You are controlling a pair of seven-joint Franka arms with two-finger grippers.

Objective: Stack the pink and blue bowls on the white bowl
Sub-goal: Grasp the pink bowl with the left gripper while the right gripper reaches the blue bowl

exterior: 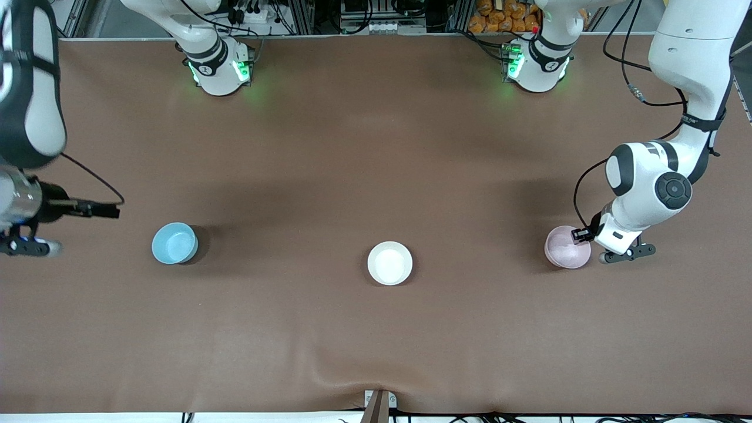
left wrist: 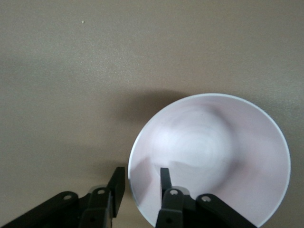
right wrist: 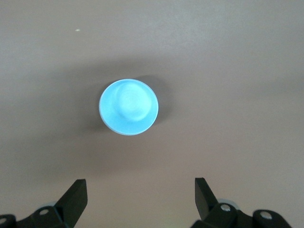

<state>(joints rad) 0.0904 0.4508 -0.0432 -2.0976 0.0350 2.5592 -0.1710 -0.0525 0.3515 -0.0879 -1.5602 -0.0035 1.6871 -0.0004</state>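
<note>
Apparently the first pickup was in hand: the left gripper [left wrist: 140,183] straddled the pink bowl's [exterior: 567,247] rim at the left arm's end of the table, fingers narrowly apart, not clamped. Next it should close, lift and carry to the white bowl [exterior: 390,263] mid-table. The right gripper [right wrist: 140,194] was still moving toward the blue bowl [exterior: 174,243], wide open.

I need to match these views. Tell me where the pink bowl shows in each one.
Front view: pink bowl at the left arm's end of the table, beside the left gripper.
Left wrist view: fills the lower part, one finger inside its rim.
Right wrist view: not in it.
Shared landmark: the left gripper at its rim.
</note>
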